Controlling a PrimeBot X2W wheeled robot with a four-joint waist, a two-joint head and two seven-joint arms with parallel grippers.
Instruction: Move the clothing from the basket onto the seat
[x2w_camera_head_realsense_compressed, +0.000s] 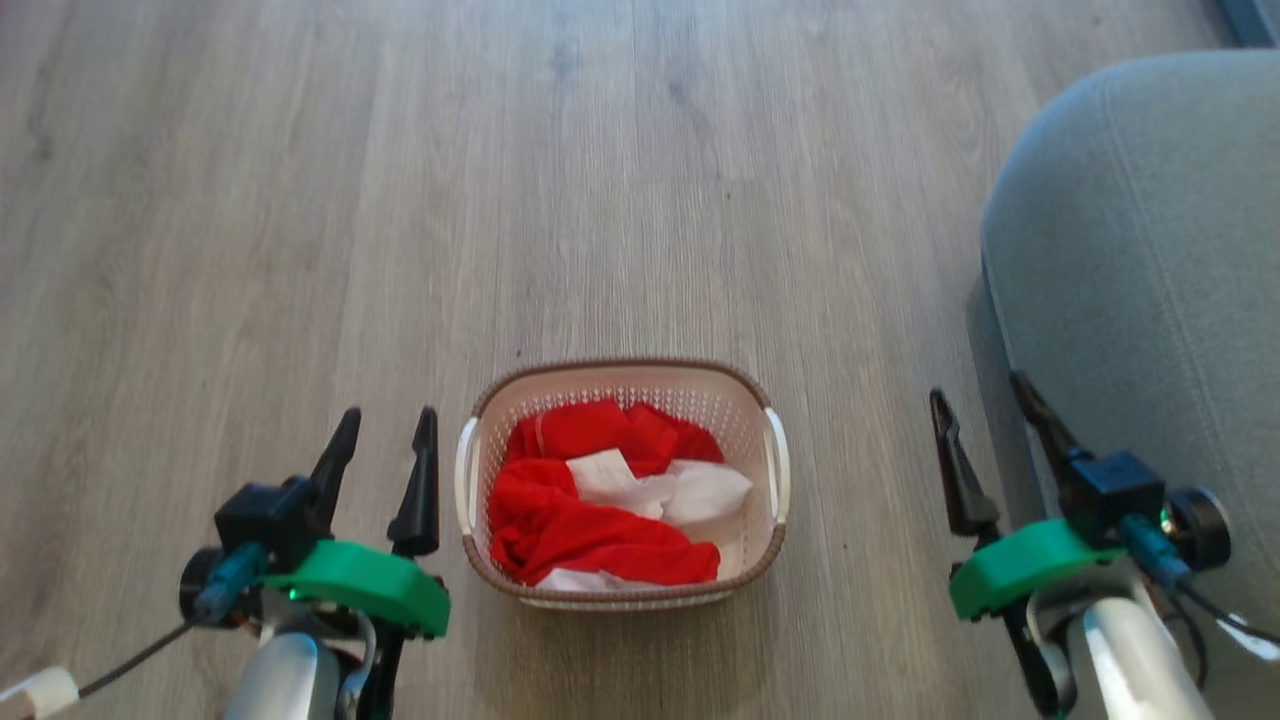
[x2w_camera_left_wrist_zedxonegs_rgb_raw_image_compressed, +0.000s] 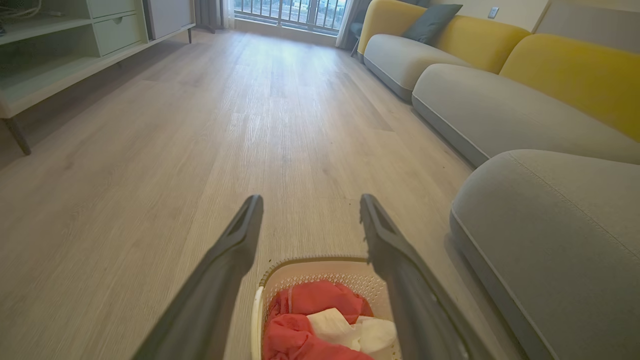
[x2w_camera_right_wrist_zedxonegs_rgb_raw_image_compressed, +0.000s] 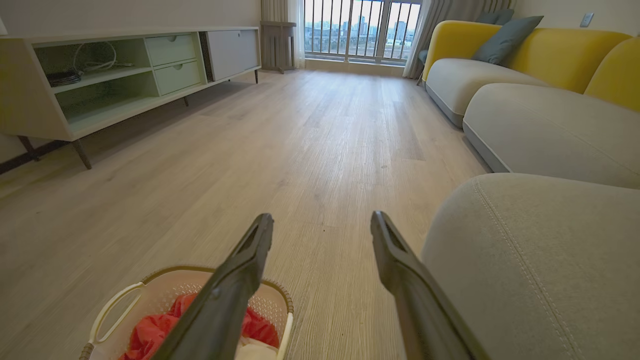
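The red-and-white clothing (x2w_camera_head_realsense_compressed: 600, 500) lies bundled inside the cream basket (x2w_camera_head_realsense_compressed: 770, 560), which stands on the wood floor at the bottom centre of the head view. Just left of the basket, my left gripper (x2w_camera_head_realsense_compressed: 388, 420) is open with nothing between its fingers. Well to the basket's right, my right gripper (x2w_camera_head_realsense_compressed: 985, 388) is open and empty beside the grey seat (x2w_camera_head_realsense_compressed: 1150, 250). In the left wrist view the basket (x2w_camera_left_wrist_zedxonegs_rgb_raw_image_compressed: 300, 270) and clothing (x2w_camera_left_wrist_zedxonegs_rgb_raw_image_compressed: 315, 305) show between the fingers, with the seat (x2w_camera_left_wrist_zedxonegs_rgb_raw_image_compressed: 550, 225) to the right. The right wrist view has the basket (x2w_camera_right_wrist_zedxonegs_rgb_raw_image_compressed: 165, 285) at lower left and the seat (x2w_camera_right_wrist_zedxonegs_rgb_raw_image_compressed: 540, 240) at right.
Bare wood floor (x2w_camera_head_realsense_compressed: 500, 180) stretches ahead. More grey sofa cushions (x2w_camera_right_wrist_zedxonegs_rgb_raw_image_compressed: 545, 125) with yellow backs (x2w_camera_right_wrist_zedxonegs_rgb_raw_image_compressed: 550, 45) line the right side. A low pale cabinet (x2w_camera_right_wrist_zedxonegs_rgb_raw_image_compressed: 100, 80) with shelves and drawers runs along the left wall. A balcony window (x2w_camera_right_wrist_zedxonegs_rgb_raw_image_compressed: 360, 30) closes the far end.
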